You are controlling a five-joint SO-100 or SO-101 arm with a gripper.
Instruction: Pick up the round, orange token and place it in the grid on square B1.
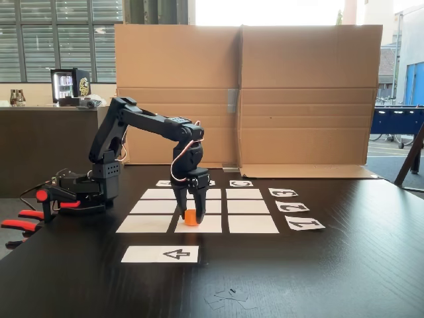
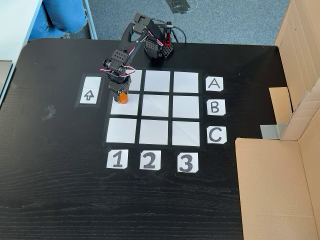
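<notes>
An orange token sits against the white squares of the grid on a black wood-grained desk, beside a black gripper, white cards with black characters, a white strip bearing a black arrow, and brown cardboard.

Table open around the grid; cardboard wall blocks far side; my own base crowds one edge.

Bright daylight from blown-out windows behind; soft sheen on the dark table; both views sharp.
</notes>
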